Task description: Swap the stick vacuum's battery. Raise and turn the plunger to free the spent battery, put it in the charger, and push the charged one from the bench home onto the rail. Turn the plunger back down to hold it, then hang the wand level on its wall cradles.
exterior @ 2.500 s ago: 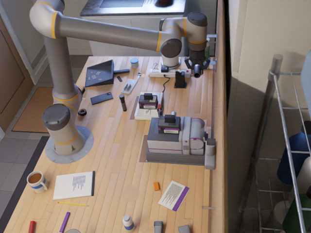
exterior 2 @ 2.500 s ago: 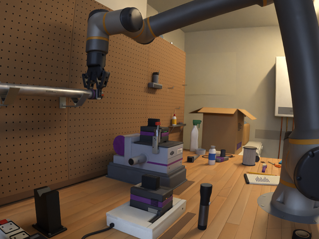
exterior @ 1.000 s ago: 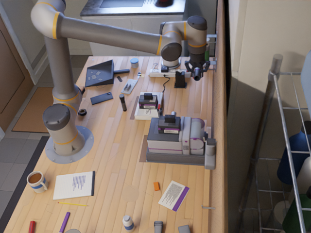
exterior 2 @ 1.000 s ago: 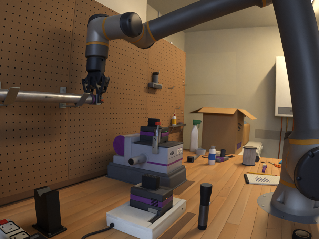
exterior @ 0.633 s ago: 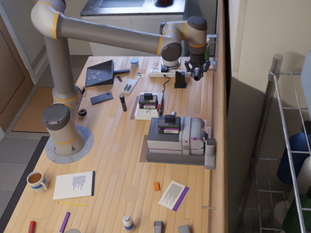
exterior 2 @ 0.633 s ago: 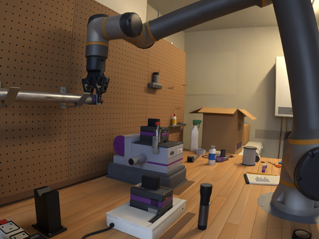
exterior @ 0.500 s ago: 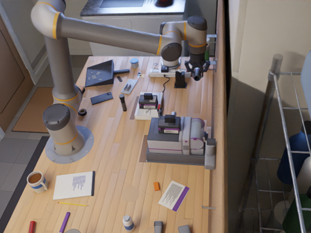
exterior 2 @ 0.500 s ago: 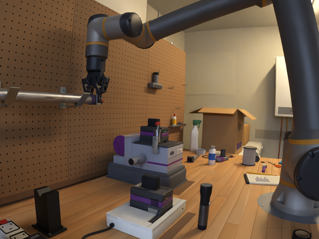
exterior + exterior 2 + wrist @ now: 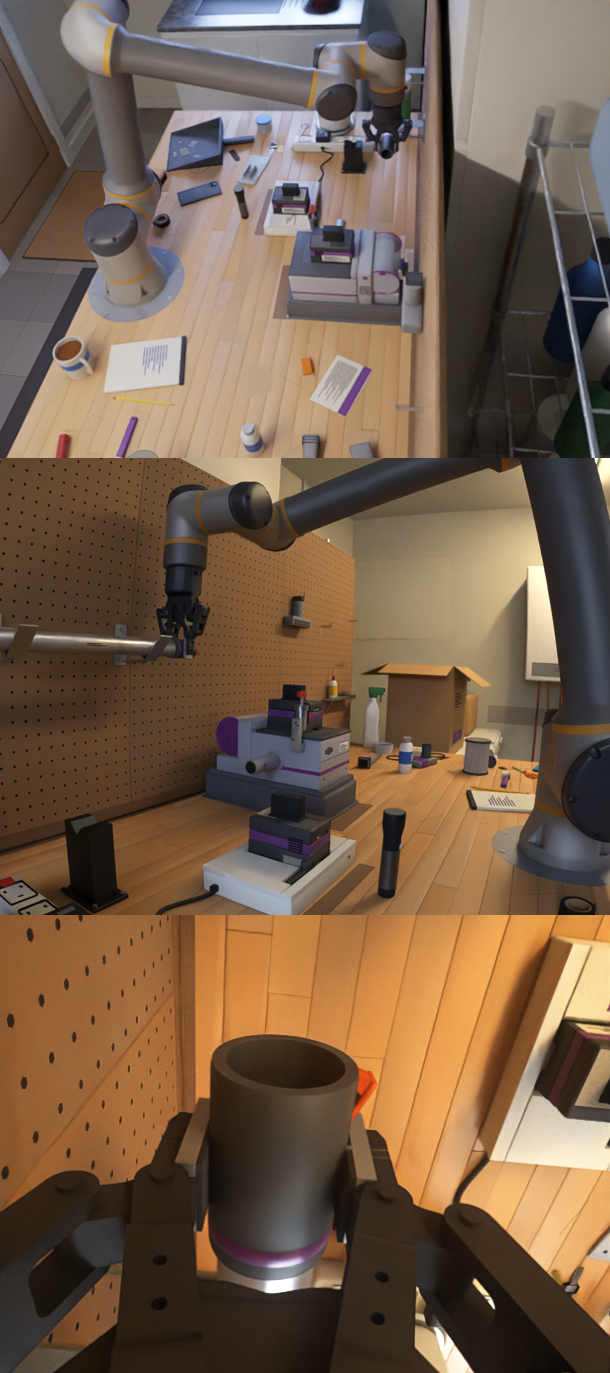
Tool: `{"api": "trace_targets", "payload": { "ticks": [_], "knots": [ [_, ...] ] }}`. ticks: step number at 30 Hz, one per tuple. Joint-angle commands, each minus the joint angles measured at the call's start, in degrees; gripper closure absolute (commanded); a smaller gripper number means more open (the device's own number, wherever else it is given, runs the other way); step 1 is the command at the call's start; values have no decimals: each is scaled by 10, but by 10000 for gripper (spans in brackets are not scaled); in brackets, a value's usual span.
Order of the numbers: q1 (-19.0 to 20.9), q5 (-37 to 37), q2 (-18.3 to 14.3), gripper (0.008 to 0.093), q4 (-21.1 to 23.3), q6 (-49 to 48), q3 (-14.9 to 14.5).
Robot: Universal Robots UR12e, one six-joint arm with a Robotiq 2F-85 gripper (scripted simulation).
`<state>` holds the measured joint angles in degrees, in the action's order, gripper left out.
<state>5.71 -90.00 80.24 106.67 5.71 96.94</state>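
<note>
The far end of the silver wand (image 9: 88,644) runs out of the left edge of the second side camera, so only part of its length shows. It lies level across two wall cradles (image 9: 156,649) on the pegboard, its dark cuff with a purple ring (image 9: 278,1155) pointing along the wall. One battery (image 9: 332,244) sits on the vacuum body (image 9: 345,276) on the bench, with the red-topped plunger (image 9: 300,721) beside it. Another battery (image 9: 289,833) sits in the white charger (image 9: 278,869). My gripper (image 9: 181,641) is closed around the wand's dark cuff end.
The pegboard wall (image 9: 74,679) stands right behind the wand. Below the gripper on the bench are a black stand (image 9: 91,857) and a power strip (image 9: 332,144). A torch (image 9: 391,852) stands by the charger, and a dustpan (image 9: 197,145) lies further left.
</note>
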Motion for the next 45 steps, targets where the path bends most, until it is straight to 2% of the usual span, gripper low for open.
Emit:
{"api": "trace_targets", "payload": {
  "ticks": [1,4,34,45],
  "knots": [
    [0,0,0,934,0,0,0],
    [0,0,0,929,0,0,0],
    [0,0,0,334,0,0,0],
    [0,0,0,334,0,0,0]
  ]
}}
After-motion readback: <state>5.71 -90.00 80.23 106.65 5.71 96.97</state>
